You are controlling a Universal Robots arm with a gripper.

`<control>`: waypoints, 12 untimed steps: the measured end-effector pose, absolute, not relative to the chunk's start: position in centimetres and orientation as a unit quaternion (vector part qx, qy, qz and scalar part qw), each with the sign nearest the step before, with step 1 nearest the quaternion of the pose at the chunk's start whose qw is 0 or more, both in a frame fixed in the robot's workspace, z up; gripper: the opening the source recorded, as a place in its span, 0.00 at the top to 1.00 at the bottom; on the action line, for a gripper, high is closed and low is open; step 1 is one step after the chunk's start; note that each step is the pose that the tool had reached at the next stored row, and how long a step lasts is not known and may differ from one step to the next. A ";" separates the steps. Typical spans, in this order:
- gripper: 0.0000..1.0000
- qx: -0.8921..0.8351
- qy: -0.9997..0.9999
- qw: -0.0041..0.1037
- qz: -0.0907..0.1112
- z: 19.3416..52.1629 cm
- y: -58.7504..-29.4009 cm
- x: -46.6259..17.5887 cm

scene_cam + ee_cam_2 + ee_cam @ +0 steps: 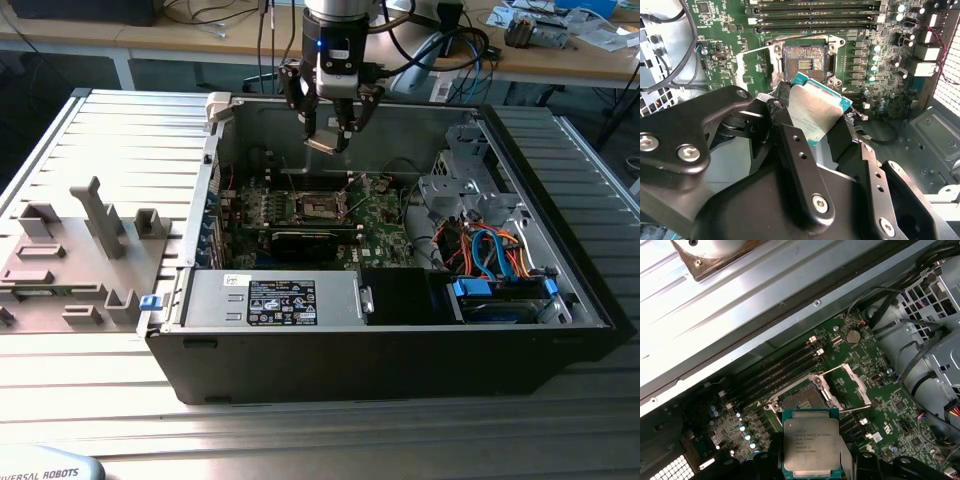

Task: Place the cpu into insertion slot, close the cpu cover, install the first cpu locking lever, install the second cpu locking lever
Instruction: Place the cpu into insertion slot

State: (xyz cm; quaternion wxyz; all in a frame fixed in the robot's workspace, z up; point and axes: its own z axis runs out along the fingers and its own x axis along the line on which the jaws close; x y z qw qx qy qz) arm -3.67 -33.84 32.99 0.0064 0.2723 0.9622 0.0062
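Grip looks firm: in the exterior view the gripper [330,128] hangs inside the open computer case [400,370], near its far wall. Its fingers are clamped on the cpu [322,145], above the insertion slot [322,207] at the middle of the motherboard [385,225].

In the second wrist view I see the cpu [815,112] pinched by two opposite edges and turned askew to the bare slot [805,62].

In the first wrist view the cpu cover [854,384] stands swung open at the slot's edge.

My worry is that a skewed or tilted descent would drop a corner onto the socket contacts and bend them. A grip on the edges alone could also let the cpu slip.
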 end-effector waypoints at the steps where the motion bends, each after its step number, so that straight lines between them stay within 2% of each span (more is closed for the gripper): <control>1: 0.46 0.273 0.962 0.006 0.006 33.0 -33.8 -3.7; 12: 0.46 0.279 0.960 0.006 0.006 33.0 -33.8 -3.7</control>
